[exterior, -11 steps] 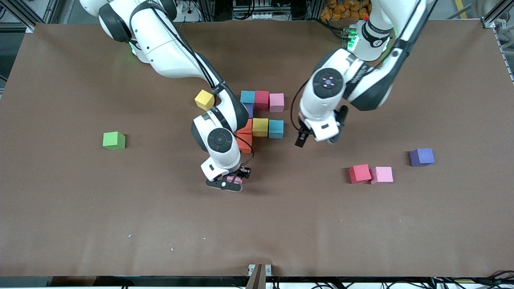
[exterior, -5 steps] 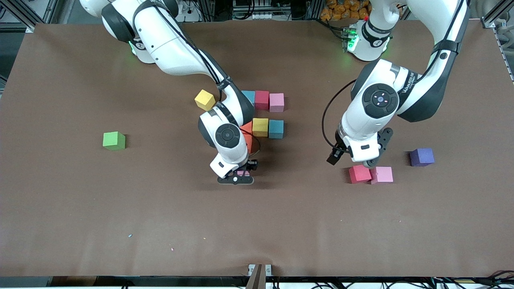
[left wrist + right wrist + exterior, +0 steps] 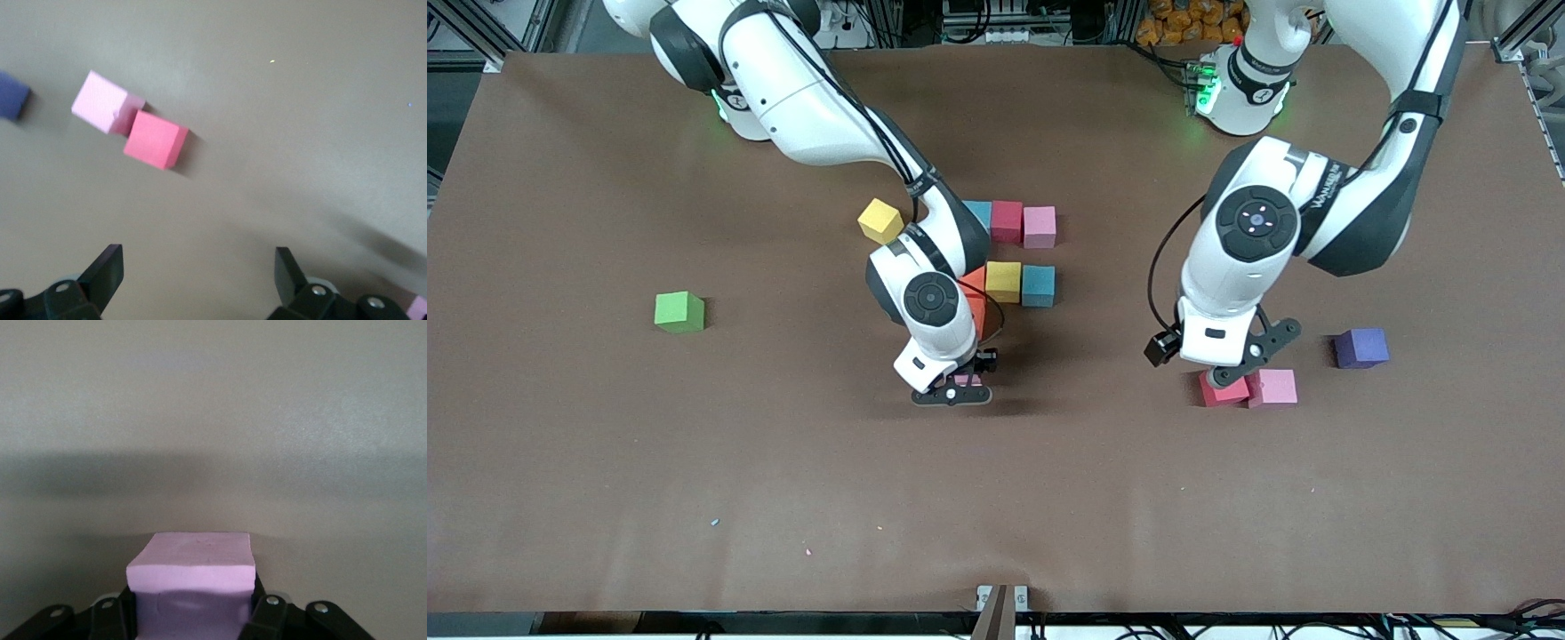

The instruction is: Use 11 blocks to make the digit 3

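My right gripper (image 3: 960, 386) is shut on a pink block (image 3: 967, 380) (image 3: 192, 577), low over the table by the orange blocks (image 3: 973, 307). These join a cluster with a yellow (image 3: 1003, 281) and a light blue block (image 3: 1038, 285). A row of light blue (image 3: 978, 212), red (image 3: 1007, 220) and pink (image 3: 1040, 227) lies farther from the camera. My left gripper (image 3: 1249, 357) (image 3: 197, 267) hangs open over a red block (image 3: 1218, 391) (image 3: 155, 139) that touches a pink one (image 3: 1276, 388) (image 3: 100, 102). A purple block (image 3: 1360, 348) lies apart, toward the left arm's end.
A green cube (image 3: 679, 312) sits alone toward the right arm's end. A loose yellow cube (image 3: 880, 220) lies tilted beside the cluster, partly under the right arm. The brown table (image 3: 996, 498) spreads wide nearer the camera.
The left arm has swung from beside the cluster to over the red and pink pair and risen a little. The right gripper has carried its pink block a little toward the orange blocks.
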You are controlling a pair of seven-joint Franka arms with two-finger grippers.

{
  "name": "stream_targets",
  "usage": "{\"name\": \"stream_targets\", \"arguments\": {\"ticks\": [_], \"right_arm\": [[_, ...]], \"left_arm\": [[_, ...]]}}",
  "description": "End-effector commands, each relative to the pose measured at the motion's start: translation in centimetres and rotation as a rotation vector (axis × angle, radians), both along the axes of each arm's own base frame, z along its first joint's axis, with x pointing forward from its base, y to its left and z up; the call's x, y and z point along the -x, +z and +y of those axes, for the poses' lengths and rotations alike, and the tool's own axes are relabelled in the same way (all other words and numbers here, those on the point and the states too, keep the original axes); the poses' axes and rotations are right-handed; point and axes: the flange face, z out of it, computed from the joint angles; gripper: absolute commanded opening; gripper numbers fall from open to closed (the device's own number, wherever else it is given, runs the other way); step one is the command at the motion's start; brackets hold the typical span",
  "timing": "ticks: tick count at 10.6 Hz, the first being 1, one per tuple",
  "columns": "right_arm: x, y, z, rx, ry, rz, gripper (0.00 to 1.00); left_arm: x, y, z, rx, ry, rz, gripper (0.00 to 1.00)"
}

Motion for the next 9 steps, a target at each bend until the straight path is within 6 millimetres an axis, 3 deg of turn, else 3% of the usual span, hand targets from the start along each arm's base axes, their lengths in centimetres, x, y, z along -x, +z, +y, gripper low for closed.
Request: {"name": "stream_targets", "arguments": {"ticks": [1, 3, 5, 9], "right_arm": [[1.8, -0.6, -0.7, -0.002, 0.002, 0.065, 0.0], [2.1, -0.9, -0.8, 0.002, 0.002, 0.072, 0.0], [2.7, -1.0, -0.6, 0.001, 0.008, 0.083, 0.0], [3.6, -1.0, -0.3, 0.0, 0.017, 0.098, 0.0]], "left_arm": [[-1.6, 1.7, 2.9, -0.039, -0.168, 0.007, 1.0], [-2.1, 2.4, 4.0, -0.049, -0.256, 0.019, 1.0], [-2.2, 3.9, 6.4, -0.065, -0.277, 0.046, 1.0], [-3.1, 4.3, 9.0, -0.065, -0.334, 0.055, 1.0]]}}
